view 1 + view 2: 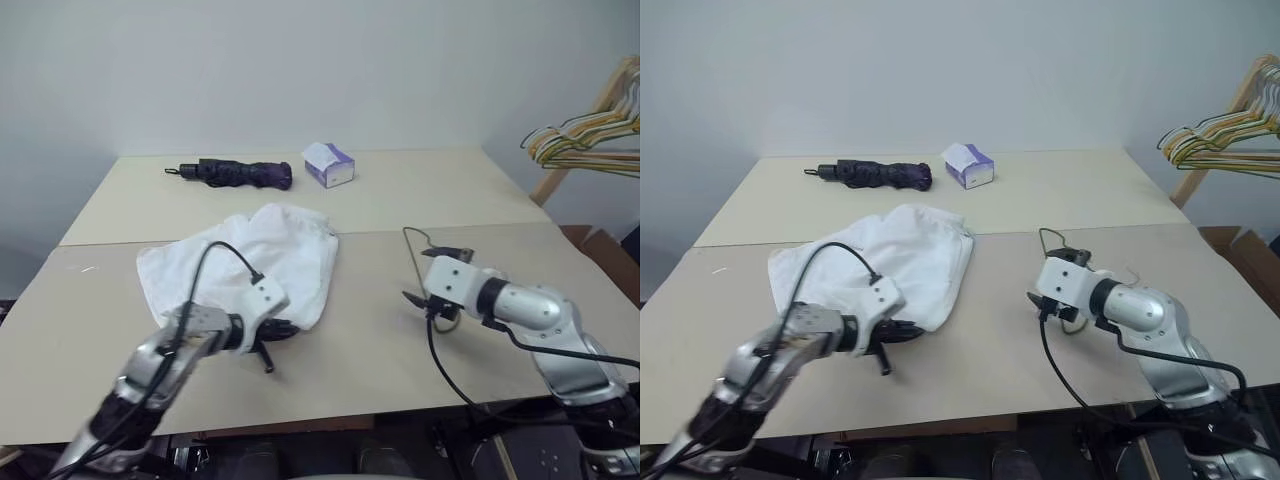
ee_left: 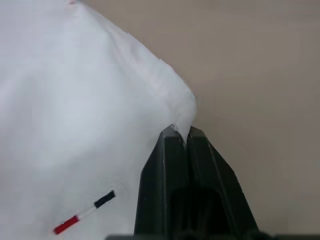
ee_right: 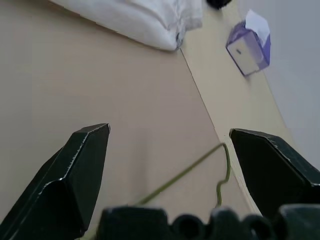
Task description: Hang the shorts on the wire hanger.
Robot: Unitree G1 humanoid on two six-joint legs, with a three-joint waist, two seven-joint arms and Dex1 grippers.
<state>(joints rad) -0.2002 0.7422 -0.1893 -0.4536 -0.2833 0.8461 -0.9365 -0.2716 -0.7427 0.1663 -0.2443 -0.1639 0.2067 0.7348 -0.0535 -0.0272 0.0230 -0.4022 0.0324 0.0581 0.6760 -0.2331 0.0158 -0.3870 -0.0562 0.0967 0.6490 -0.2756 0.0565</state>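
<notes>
Left gripper (image 2: 181, 134) clenched on shorts (image 1: 250, 262) hem, near corner at 5 o'clock of heap. Right gripper (image 3: 170, 137) released, above hanger (image 3: 192, 167), at 3 o'clock of shorts. Lift cloth slowly; keep pinch firm.

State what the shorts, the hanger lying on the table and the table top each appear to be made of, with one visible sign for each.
The shorts: soft white woven cloth, matte; it folds and rumples. The wire hanger: thin metal wire, probably coated olive green; it keeps sharp bends. The table: likely laminated board, smooth, pale beige, with a straight seam between two panels.
</notes>
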